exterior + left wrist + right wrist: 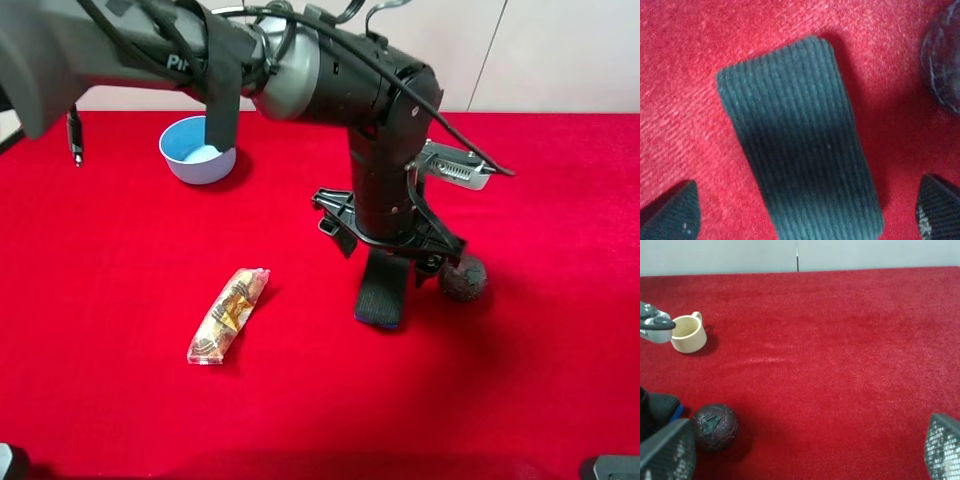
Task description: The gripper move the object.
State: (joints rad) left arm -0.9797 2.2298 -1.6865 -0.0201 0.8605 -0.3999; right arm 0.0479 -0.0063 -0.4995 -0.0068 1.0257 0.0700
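The sponge [382, 292] lies flat on the red cloth, dark ribbed top up, with a blue edge at its near end. My left gripper [388, 256] reaches across the middle and hangs right over the sponge's far end, hiding it. In the left wrist view the sponge [800, 140] fills the middle. The left gripper [802, 212] is open, one fingertip [670, 212] on each side of the sponge, apart from it. My right gripper [802, 452] is open and empty, well above the cloth. The sponge's end [662, 406] shows at the edge of its view.
A dark round ball [462, 280] sits just right of the sponge, close to the left gripper; it also shows in the right wrist view [715, 426]. A clear-wrapped snack packet [228, 315] lies to the left. A blue bowl [197, 150] stands at the back left. A cream cup [688, 333] stands farther off.
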